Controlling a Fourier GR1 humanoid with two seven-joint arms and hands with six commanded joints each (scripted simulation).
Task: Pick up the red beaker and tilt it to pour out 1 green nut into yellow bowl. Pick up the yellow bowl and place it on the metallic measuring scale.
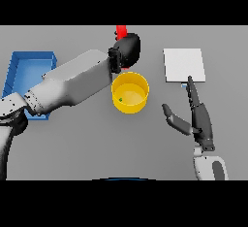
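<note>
The yellow bowl (130,92) stands at the table's middle with one small green nut (120,100) on its floor. Just behind it my left hand (128,49) is shut on the red beaker (121,31), of which only a red strip shows above the hand and a sliver below it. The beaker is held over the bowl's far rim. The metallic measuring scale (183,65) is a pale square plate at the right rear. My right hand (196,114) is open, right of the bowl, fingers straight and reaching toward the scale's near edge, thumb spread to the left.
A blue tray (20,64) lies at the far left, partly covered by my left forearm (72,81), which crosses the table diagonally from the lower left to the bowl.
</note>
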